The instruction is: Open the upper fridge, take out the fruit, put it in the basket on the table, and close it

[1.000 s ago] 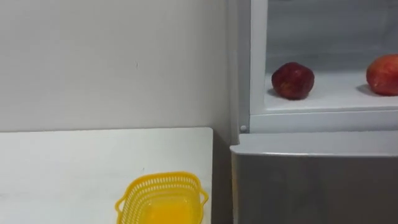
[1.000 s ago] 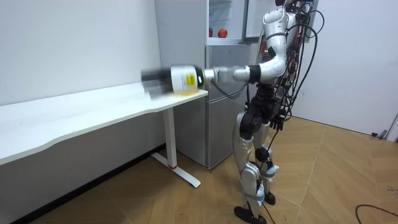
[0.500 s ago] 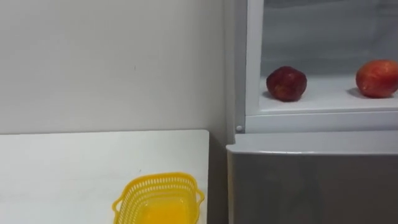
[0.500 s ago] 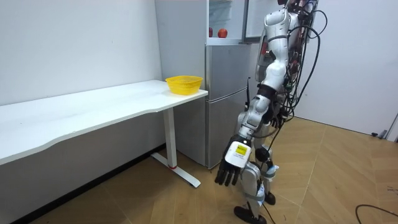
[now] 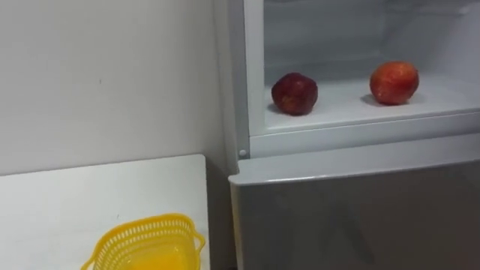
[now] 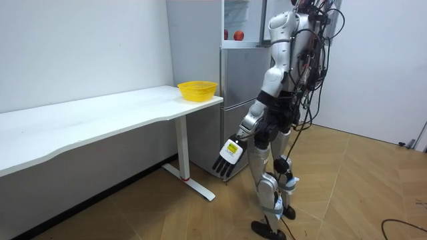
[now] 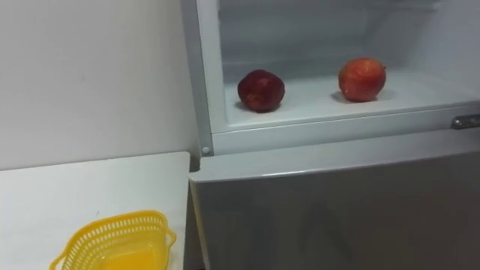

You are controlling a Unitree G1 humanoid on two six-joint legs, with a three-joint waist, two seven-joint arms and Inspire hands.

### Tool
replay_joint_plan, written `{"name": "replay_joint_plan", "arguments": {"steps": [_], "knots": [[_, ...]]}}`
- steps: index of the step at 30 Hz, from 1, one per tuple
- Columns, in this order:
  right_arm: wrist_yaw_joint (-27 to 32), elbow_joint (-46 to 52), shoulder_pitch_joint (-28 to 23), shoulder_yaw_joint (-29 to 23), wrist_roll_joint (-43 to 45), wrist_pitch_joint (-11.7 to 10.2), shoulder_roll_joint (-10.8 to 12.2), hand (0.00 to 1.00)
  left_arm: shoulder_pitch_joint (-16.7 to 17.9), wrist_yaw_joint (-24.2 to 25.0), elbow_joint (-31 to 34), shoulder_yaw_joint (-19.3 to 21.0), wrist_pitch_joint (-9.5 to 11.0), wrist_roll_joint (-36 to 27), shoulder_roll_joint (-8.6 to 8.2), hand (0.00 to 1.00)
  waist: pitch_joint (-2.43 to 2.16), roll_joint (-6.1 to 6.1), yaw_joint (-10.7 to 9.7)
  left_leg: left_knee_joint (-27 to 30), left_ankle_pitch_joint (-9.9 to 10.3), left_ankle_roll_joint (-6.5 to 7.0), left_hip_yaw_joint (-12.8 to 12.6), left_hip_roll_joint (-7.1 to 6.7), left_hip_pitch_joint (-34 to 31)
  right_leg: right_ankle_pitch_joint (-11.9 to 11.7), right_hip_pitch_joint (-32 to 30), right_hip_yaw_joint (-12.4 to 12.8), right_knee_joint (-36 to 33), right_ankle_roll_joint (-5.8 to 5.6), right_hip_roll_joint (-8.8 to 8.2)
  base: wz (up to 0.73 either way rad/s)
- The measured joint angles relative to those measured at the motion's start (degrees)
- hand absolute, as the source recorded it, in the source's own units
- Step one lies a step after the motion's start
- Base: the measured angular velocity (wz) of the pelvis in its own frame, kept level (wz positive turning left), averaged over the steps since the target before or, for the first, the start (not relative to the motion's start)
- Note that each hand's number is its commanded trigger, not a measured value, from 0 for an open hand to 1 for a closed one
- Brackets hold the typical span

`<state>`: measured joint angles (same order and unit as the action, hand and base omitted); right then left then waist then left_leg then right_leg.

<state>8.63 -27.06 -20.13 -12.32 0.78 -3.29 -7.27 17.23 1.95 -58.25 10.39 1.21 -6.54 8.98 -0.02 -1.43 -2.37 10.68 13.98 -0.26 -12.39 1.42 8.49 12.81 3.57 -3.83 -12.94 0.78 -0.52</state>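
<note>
**Robot standing before the open fridge [image 5: 360,217].** The left hand [image 6: 227,157] hangs low in front of the fridge's lower door, fingers loosely spread and empty. One second earlier this arm was stretched out level towards the yellow basket [image 5: 120,229] on the counter [image 5: 75,202] left of the fridge; it has since swung down. The head camera has turned towards the fridge. The dark red apple [image 5: 294,93] and the lighter red apple [image 5: 394,82] lie apart on the fridge's upper shelf [image 5: 345,106]. The hand appears free for a fresh reach; both apples remain to fetch.
</note>
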Motion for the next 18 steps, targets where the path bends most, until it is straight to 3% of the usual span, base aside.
{"name": "replay_joint_plan", "arguments": {"steps": [8, 11, 18], "knots": [[1.3, 27.1, -2.4, 3.1, 5.4, -3.3, 0.7, 0.00, 0.5, 3.9, -0.3, -4.8, 3.2, -0.1, 0.03, 0.00, -0.01, 0.01, -1.4, 0.0, 0.0, 0.00, -0.6, 0.03, -0.7, -0.4, -1.0, 1.5, 0.1, -0.15, 0.46, -0.06], [1.8, 33.9, -2.9, 3.9, 6.5, -5.8, 0.8, 0.00, 0.6, 4.6, -1.9, -4.8, 4.3, -0.1, 0.33, 0.00, -0.18, -0.13, -1.8, 0.0, 0.0, 0.00, -1.4, 0.28, -0.8, -0.5, -1.2, 2.0, 0.3, 0.07, 0.73, -0.16], [5.7, 42.0, -2.6, 4.3, 8.3, -7.4, 0.8, 0.00, 0.5, 4.7, -6.0, -5.1, 5.6, -0.1, 1.03, 0.00, -0.20, 0.30, -1.9, -0.3, 0.0, 0.00, -1.5, 0.41, -1.1, -0.6, -1.8, 1.9, 0.1, 0.14, 0.93, -0.01]]}}
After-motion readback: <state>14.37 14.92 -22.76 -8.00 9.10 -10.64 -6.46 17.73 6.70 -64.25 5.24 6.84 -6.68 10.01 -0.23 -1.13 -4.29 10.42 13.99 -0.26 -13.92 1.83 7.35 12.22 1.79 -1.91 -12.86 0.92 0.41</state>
